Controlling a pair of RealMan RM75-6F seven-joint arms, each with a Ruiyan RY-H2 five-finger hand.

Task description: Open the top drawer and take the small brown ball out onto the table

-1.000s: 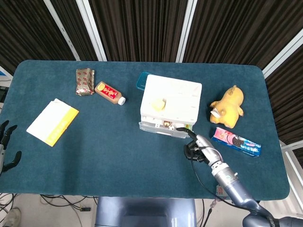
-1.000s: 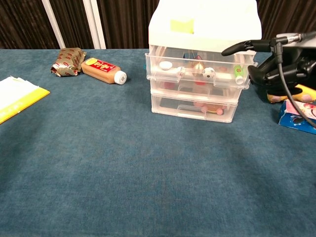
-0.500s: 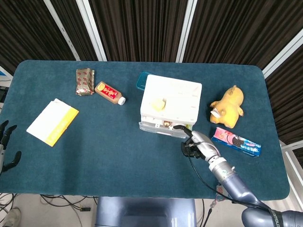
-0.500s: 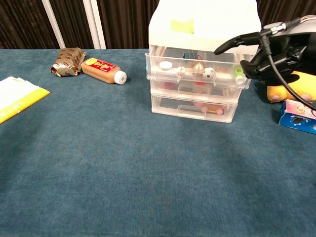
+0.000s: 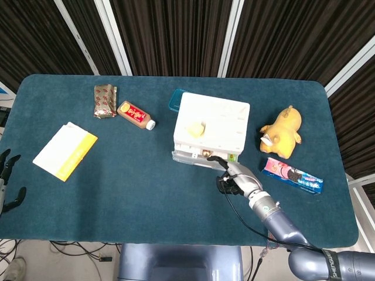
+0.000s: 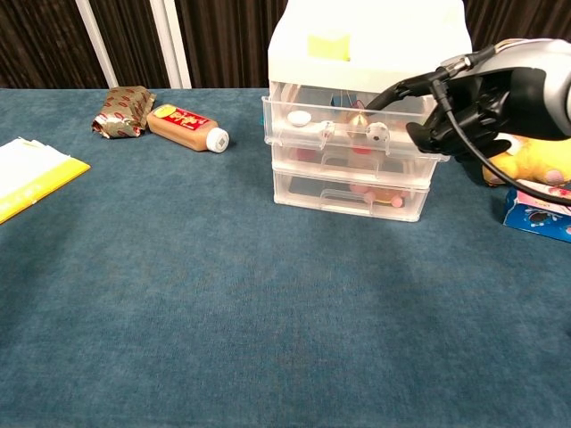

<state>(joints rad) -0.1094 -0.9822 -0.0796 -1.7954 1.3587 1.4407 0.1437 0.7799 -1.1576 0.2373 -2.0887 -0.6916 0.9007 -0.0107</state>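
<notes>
A white three-drawer unit stands mid-table. Its clear top drawer is pulled out a little. Small items lie inside, among them a small brown ball next to a tiny black-and-white ball. My right hand hovers at the drawer's right front corner and holds nothing. One long finger stretches left over the drawer's open top, near the brown ball, while the others curl under. From above, the right hand sits just in front of the drawer. My left hand hangs off the table's left edge, fingers spread.
A yellow plush toy and a blue cookie packet lie right of the unit. A brown bottle, a foil snack pack and a yellow-white booklet are on the left. A teal box sits behind the unit.
My right hand has moved left along the drawer front. Its outstretched finger now reaches over the top drawer toward the brown ball. The drawer and left hand have not moved.
</notes>
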